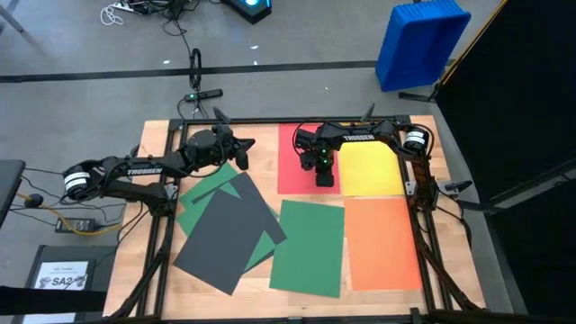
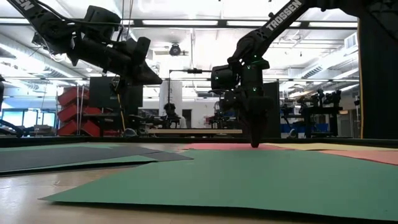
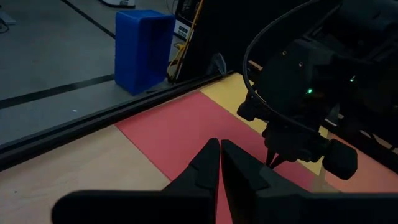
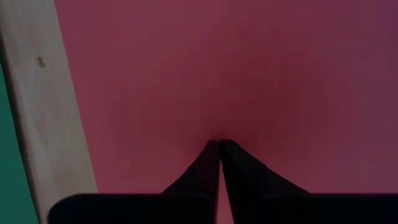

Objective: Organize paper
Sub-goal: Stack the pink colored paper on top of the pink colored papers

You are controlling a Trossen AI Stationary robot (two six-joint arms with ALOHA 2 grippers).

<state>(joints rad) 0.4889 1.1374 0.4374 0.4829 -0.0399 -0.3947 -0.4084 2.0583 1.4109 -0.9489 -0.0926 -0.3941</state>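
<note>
Coloured paper lies flat on the wooden table: a red sheet [image 1: 297,157] at the far middle, a yellow sheet [image 1: 369,169] beside it, an orange sheet [image 1: 382,243], a green sheet [image 1: 309,247], and a dark grey sheet [image 1: 225,238] overlapping green sheets [image 1: 211,184] on the left. My right gripper [image 1: 324,183] points straight down, shut, with its tips on the red sheet [image 4: 186,74]. My left gripper [image 1: 243,157] hangs shut above the table's far left part, holding nothing; its own view shows its fingers [image 3: 219,146] over the red sheet [image 3: 168,134]. My right gripper sets its shut fingertips [image 4: 211,152] on the red sheet's near part [image 4: 219,134], a little in from the near edge, coming from above and pointing down. The sheet lies flat on the table; the low view shows the tips [image 2: 255,144] reaching the sheet's level.
A black frame rail [image 1: 270,121] runs round the table. A strip of bare wood [image 4: 50,124] separates the red sheet from the green one. Beyond the far edge stands a blue bin [image 1: 421,40]. A white printed sheet [image 1: 65,274] lies off the table's near left.
</note>
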